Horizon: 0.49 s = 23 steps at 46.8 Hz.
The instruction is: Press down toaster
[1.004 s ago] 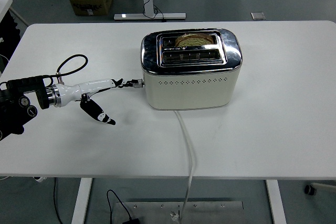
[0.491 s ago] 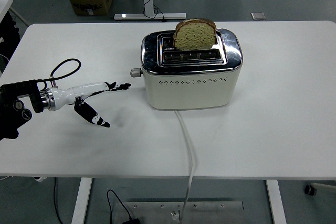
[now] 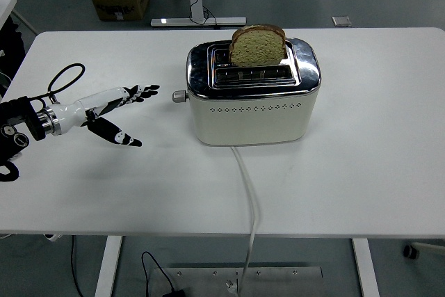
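Mid-table, nearer the far edge, you see the toaster (image 3: 253,93), long axis left-right, lever knob (image 3: 179,97) on its left end, bread slice (image 3: 258,46) standing up in the far slot; your left hand (image 3: 111,113) near the left edge, fingers spread, empty, well apart from the knob

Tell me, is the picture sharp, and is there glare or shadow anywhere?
Head view: sharp and evenly lit; the toaster shows bright reflections on its chrome top, the bread is crisp, and the left hand casts only a faint soft shadow on the white table; no noticeable blur.
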### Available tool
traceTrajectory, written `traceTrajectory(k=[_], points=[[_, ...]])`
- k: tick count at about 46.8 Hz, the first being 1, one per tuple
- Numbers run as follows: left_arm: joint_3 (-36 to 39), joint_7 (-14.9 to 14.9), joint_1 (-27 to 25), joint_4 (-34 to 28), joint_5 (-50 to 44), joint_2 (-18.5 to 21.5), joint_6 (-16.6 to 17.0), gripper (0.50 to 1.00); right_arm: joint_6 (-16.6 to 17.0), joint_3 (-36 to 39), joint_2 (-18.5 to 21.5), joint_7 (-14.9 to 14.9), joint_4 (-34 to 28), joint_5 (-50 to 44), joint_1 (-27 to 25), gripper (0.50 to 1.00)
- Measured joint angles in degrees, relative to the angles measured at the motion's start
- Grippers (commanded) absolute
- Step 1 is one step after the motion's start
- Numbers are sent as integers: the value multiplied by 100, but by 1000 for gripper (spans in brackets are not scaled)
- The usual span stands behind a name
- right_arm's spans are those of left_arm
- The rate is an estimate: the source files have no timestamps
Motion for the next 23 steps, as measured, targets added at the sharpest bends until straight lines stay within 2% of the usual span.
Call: traceTrajectory(k=[8, 14, 23], points=[[6, 0, 30, 15, -705, 207, -2, 1000, 0, 0, 0, -1, 0, 0, 0, 998], [3, 0, 33, 53, -943, 222, -6, 1000, 0, 0, 0, -1, 0, 0, -1, 998], [-10, -7, -13, 174, -1964, 234, 3, 1000, 0, 0, 0, 0, 0, 0, -1, 998]])
